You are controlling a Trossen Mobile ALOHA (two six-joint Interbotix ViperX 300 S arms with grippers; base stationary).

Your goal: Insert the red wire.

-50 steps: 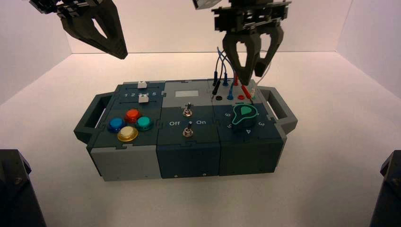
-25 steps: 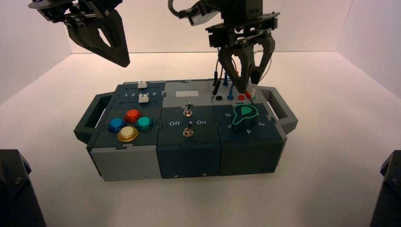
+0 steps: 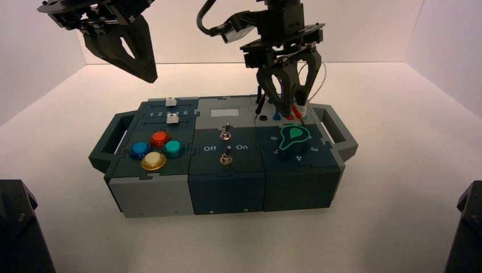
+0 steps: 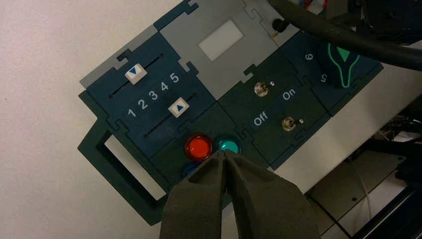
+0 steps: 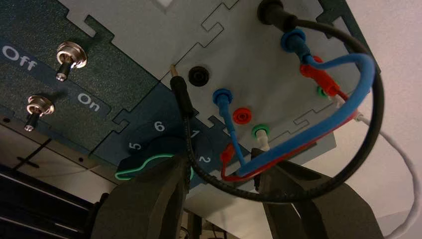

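Note:
The red wire (image 5: 298,142) has one red plug seated in a far socket (image 5: 318,74). Its other red plug (image 5: 226,153) hangs loose beside the knob, outside the bare red socket (image 5: 242,115). My right gripper (image 5: 221,199) is open over the back right of the box (image 3: 227,182). Its fingers straddle the bundled red, blue and black cables and hold none of them. In the high view the right gripper (image 3: 287,105) hangs just above the red plugs (image 3: 295,111). The left gripper (image 4: 225,155) is shut, high above the buttons, and shows at the upper left (image 3: 149,73).
A blue wire (image 5: 348,94) is plugged in at both ends. A black wire (image 5: 370,124) has one loose plug (image 5: 181,94) by the black socket (image 5: 199,75). A white wire (image 5: 403,164) trails off the box. The teal knob (image 3: 291,139) and two toggle switches (image 3: 225,132) are close by.
The right gripper has come down and slightly left, from above the wires to straddling them, still open. The left gripper has drifted a little and stays shut.

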